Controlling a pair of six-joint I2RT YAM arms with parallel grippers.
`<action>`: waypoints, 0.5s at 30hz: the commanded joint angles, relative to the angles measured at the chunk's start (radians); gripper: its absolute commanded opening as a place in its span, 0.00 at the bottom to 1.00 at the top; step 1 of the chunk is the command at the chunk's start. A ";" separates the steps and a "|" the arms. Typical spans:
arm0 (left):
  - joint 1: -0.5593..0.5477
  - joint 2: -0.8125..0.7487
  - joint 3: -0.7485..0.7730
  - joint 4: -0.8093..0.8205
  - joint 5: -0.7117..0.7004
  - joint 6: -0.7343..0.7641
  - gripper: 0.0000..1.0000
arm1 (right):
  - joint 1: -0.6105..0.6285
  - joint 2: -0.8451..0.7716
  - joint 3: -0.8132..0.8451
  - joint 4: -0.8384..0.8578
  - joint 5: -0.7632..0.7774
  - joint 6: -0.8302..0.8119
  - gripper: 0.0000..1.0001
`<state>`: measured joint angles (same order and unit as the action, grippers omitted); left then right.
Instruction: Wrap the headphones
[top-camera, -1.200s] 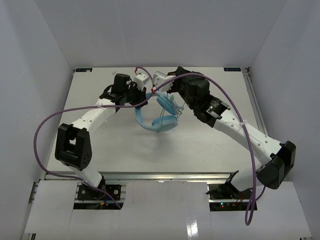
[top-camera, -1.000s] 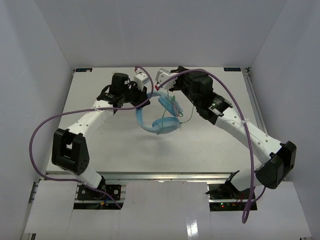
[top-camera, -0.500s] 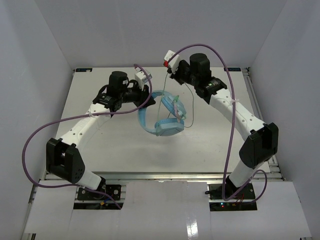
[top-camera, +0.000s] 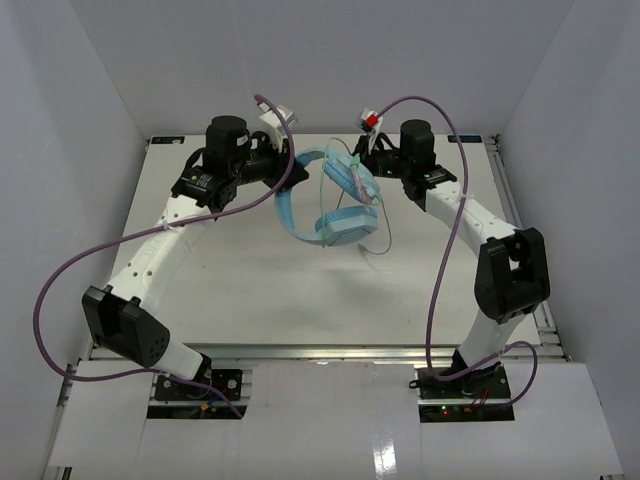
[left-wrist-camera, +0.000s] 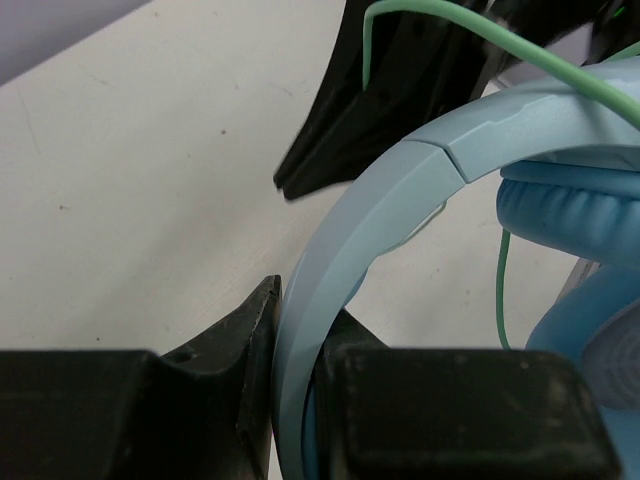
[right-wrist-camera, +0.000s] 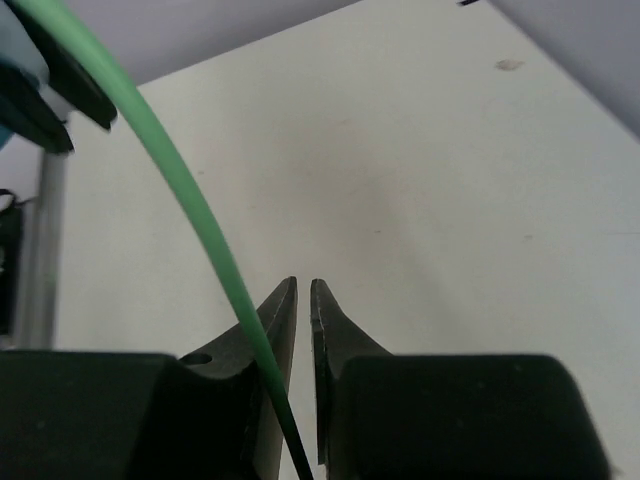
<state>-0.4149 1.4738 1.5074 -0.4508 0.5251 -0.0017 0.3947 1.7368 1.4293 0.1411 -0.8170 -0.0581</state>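
Observation:
The light blue headphones (top-camera: 340, 228) hang in the air over the back of the table. My left gripper (top-camera: 288, 176) is shut on the curved headband (top-camera: 286, 214). In the left wrist view the headband (left-wrist-camera: 400, 190) runs between my fingertips (left-wrist-camera: 265, 295), with a padded ear cup (left-wrist-camera: 570, 195) at the right. My right gripper (top-camera: 366, 160) sits just right of the upper ear cup. In the right wrist view it (right-wrist-camera: 303, 285) is nearly closed, and the pale-green cable (right-wrist-camera: 190, 200) slants across the left finger into the gap at its base. A cable loop (top-camera: 383, 222) hangs below it.
Thick purple robot cables (top-camera: 60, 280) arc beside both arms, one (top-camera: 445, 250) down along the right arm. White walls enclose the table (top-camera: 250, 290) on three sides. A metal rail (top-camera: 505, 195) runs along its right edge. The dark right gripper body (left-wrist-camera: 400, 90) is close behind the headband.
My right arm came down, while my left arm rose and moved toward the back wall, lifting the headphones. My right gripper made about a quarter turn near the ear cups.

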 joint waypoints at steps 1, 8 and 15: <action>-0.024 -0.047 0.158 -0.005 -0.019 -0.115 0.00 | 0.003 0.056 -0.111 0.495 -0.316 0.469 0.18; -0.075 0.029 0.337 -0.041 -0.126 -0.159 0.00 | 0.051 0.146 -0.221 1.070 -0.359 0.959 0.29; -0.077 0.093 0.523 -0.078 -0.283 -0.151 0.00 | 0.153 0.113 -0.337 1.272 -0.303 1.087 0.32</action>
<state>-0.4936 1.5592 1.9205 -0.5389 0.3726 -0.1085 0.4929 1.8954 1.1398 1.1574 -1.1275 0.8799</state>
